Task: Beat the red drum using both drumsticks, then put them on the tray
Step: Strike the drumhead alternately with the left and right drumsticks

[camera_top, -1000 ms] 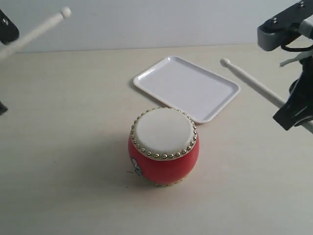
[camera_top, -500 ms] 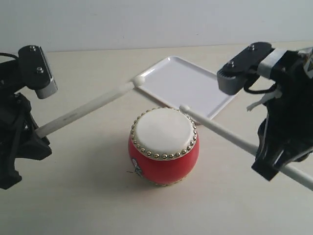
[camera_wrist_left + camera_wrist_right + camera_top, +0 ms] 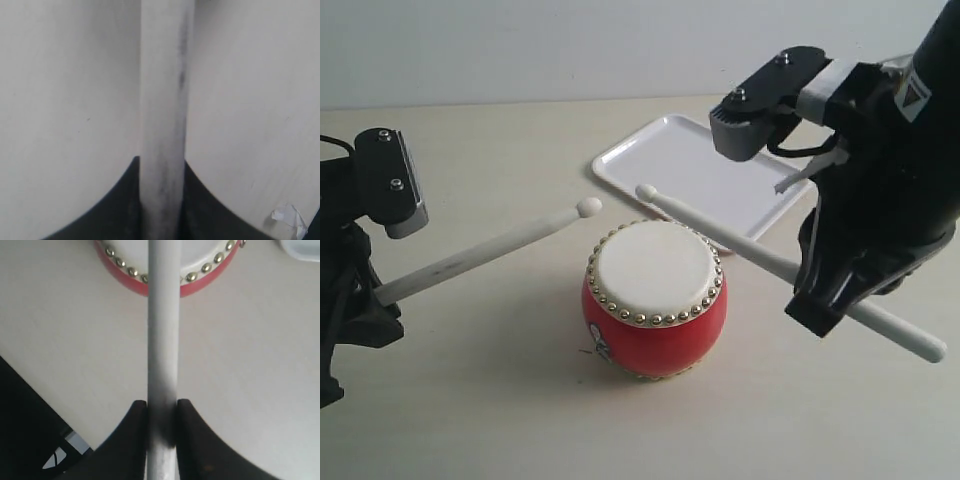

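The red drum [image 3: 655,300] stands mid-table, cream skin up; its studded rim also shows in the right wrist view [image 3: 165,282]. My left gripper [image 3: 382,292] is shut on one drumstick [image 3: 485,250] whose bead hovers just left of the drum's top; that stick fills the left wrist view [image 3: 162,100]. My right gripper [image 3: 820,305] is shut on the other drumstick [image 3: 720,235], which crosses above the drum's back right rim, its bead behind the skin. In the right wrist view this stick [image 3: 163,325] runs over the drum edge. The white tray [image 3: 705,180] lies behind the drum.
Pale tabletop [image 3: 500,400] spreads around the drum. The left arm's body [image 3: 360,240] stands at the left edge, the right arm's bulk [image 3: 880,180] at the right, partly over the tray's corner. A scrap of tape [image 3: 287,217] lies on the table.
Both arms have swung in, the left one also down. The sticks' beads have come from apart to close above the drum's top.
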You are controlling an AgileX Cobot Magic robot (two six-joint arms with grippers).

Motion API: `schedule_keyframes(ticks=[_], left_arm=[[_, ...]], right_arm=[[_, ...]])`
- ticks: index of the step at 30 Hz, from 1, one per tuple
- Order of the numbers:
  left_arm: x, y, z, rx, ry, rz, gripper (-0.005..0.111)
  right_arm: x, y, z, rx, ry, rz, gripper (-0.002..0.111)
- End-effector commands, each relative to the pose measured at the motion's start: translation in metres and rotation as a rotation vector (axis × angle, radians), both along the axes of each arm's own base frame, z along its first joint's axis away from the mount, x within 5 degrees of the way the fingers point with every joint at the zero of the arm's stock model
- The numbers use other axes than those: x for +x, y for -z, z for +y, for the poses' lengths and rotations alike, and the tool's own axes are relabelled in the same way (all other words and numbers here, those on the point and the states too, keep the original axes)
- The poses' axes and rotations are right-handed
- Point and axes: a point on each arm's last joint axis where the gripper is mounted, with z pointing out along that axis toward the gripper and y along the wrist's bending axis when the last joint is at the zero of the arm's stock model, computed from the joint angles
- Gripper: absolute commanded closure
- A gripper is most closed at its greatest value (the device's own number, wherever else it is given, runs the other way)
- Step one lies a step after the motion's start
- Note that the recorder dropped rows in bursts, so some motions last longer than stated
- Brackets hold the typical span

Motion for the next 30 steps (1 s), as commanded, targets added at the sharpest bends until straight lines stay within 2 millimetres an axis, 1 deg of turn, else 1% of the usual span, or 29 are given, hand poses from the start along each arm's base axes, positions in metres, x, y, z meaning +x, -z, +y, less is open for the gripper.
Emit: schedule_keyframes(ticks=[1,3,6,7,9,13,15,19,21,24,26,30], left_arm=[[0.000,-0.001,0.000,-0.009,-0.014,-0.017,0.107],[-0.001,-0.001,-0.002,-0.030,-0.023,-0.005,0.107],[-0.004,0.001,-0.003,-0.028,-0.012,0.001,0.107],[-0.006,0.001,-0.005,-0.026,0.007,0.000,0.107],[-0.009,0.001,-0.008,-0.026,0.026,0.000,0.107],[-0.009,0.001,-0.008,-0.023,0.023,0.007,0.107],[-0.009,0.001,-0.008,-0.022,0.023,0.009,0.107],[-0.009,0.001,-0.008,-0.026,0.022,0.001,0.107],[-0.009,0.001,-0.008,-0.026,0.022,0.001,0.107],[-0.008,0.001,-0.008,-0.027,0.021,-0.001,0.107],[-0.008,0.001,-0.008,-0.029,0.021,-0.004,0.107],[-0.008,0.001,-0.008,-0.030,0.021,-0.002,0.107]], right_arm=[[0.001,0.005,0.001,-0.016,0.014,0.010,0.108],[-0.004,0.015,-0.003,-0.040,0.014,0.039,0.108],[-0.014,0.018,-0.012,-0.046,0.013,0.039,0.108],[-0.017,0.022,-0.015,-0.057,0.012,0.047,0.108],[-0.019,0.025,-0.017,-0.064,0.012,0.056,0.108],[-0.019,0.026,-0.016,-0.066,0.012,0.060,0.108],[-0.018,0.023,-0.016,-0.058,0.001,0.049,0.108],[-0.016,0.003,-0.014,-0.005,0.000,-0.010,0.108],[-0.015,-0.001,-0.013,0.007,0.001,-0.019,0.108],[-0.010,0.008,-0.008,-0.018,0.007,0.012,0.108],[-0.005,0.020,-0.004,-0.054,0.008,0.052,0.108],[0.004,0.053,0.003,-0.146,0.011,0.155,0.108]])
